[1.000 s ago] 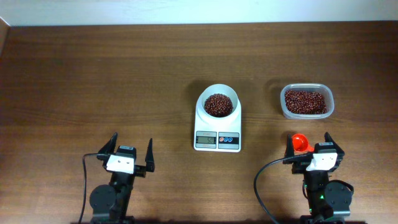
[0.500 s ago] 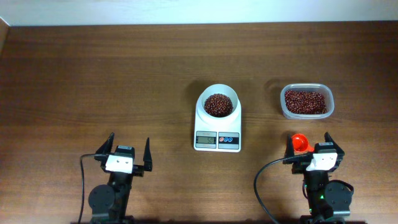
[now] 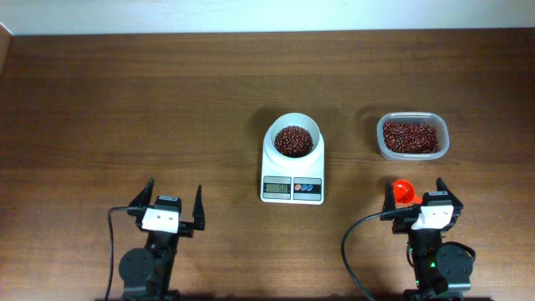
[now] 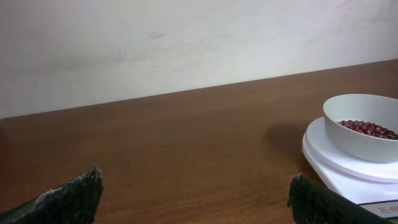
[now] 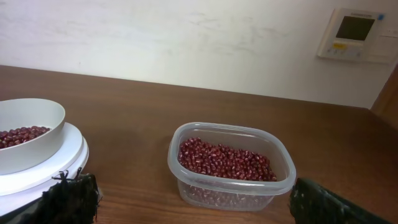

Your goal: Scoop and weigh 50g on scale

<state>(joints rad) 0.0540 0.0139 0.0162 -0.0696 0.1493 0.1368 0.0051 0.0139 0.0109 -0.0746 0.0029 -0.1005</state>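
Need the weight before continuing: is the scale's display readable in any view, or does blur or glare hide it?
Overhead: scale sharp, no glare, but the digits on its display are too small to read. Left wrist: display cropped at the frame edge. Right wrist: display out of frame.

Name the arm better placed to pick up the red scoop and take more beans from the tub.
Right. The red scoop lies just by the open right gripper, and the tub sits on that side, ahead of it. The left gripper, also open, is beyond the scale, far from both.
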